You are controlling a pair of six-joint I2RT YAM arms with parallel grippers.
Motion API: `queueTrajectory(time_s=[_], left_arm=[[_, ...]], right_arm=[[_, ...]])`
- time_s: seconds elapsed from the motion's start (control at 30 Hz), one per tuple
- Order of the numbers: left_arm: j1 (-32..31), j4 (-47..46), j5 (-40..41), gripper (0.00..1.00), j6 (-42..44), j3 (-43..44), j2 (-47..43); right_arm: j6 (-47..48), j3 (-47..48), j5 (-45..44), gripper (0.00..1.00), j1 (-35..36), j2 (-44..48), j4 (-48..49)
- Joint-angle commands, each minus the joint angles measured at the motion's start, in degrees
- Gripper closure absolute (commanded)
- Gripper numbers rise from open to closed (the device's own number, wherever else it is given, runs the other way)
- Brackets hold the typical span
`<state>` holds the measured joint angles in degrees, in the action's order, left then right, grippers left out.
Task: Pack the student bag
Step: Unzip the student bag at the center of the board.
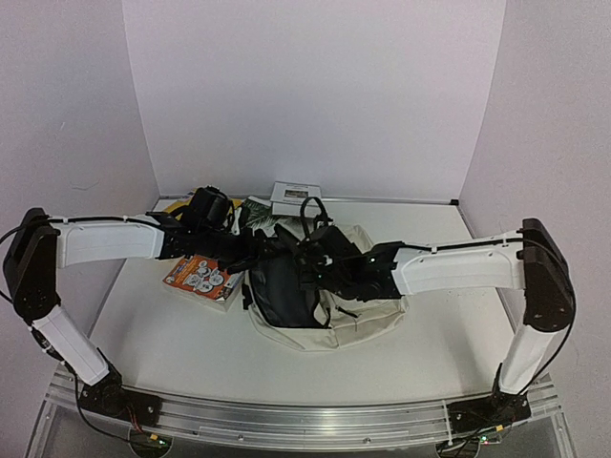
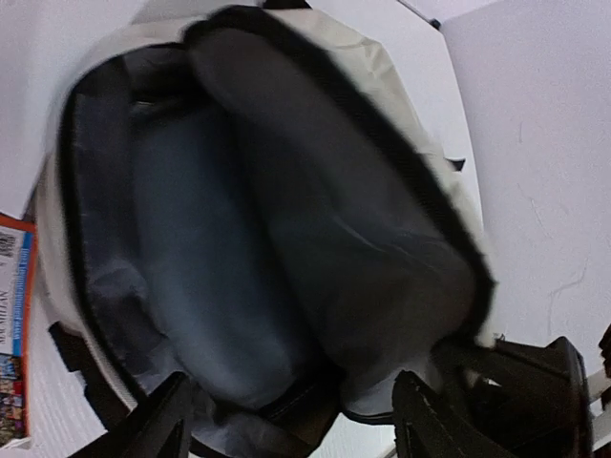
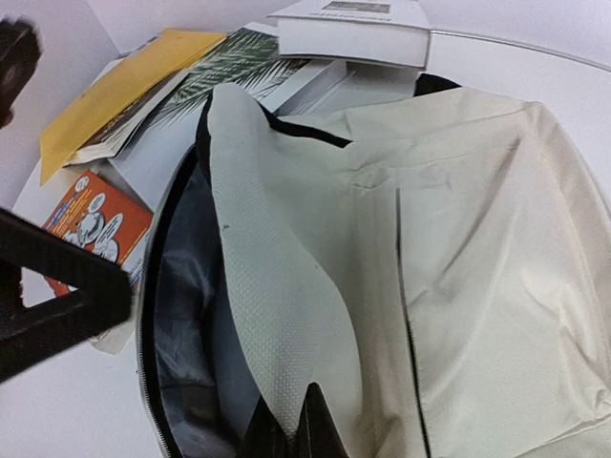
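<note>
Table (image 1: 172, 353): white, walls on three sides. Bag (image 1: 368, 320) lying at centre, mouth gaping toward the left, dark lining showing. Books (image 1: 202, 279) fanning out at far left, just beside the bag. Left gripper (image 2: 291, 386) hovering over the open mouth, fingers spread, released. Right gripper (image 3: 305, 429) clenching on the bag's cream flap, holding it lifted.
</note>
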<state>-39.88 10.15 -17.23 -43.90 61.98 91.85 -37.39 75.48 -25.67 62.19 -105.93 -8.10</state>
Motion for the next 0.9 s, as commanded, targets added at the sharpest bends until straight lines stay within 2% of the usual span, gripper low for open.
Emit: queueTrajectory(time_s=[0.0, 0.17, 0.33, 0.5, 0.87], left_arm=[[3.1, 4.1, 6.9, 0.25, 0.8, -2.8, -4.2], [4.4, 4.3, 7.2, 0.26, 0.9, -2.0, 0.4], [4.4, 0.2, 2.2, 0.29, -0.5, 0.4, 9.4], [4.4, -1.7, 1.7, 0.31, -1.8, 1.0, 12.4], [4.2, -7.8, -2.4, 0.57, -2.1, 0.9, 14.4]], right_arm=[[-4.5, -3.4, -1.7, 1.0, -4.0, 9.4, 1.0], [-8.6, -10.8, 0.3, 1.0, -9.6, 15.8, 2.0], [-12.0, -18.0, 5.0, 1.0, -13.6, 16.6, 4.6], [-14.7, -22.4, 7.3, 1.0, -14.9, 16.8, 7.2], [-14.6, -24.0, 10.2, 1.0, -17.0, 16.7, 9.8]])
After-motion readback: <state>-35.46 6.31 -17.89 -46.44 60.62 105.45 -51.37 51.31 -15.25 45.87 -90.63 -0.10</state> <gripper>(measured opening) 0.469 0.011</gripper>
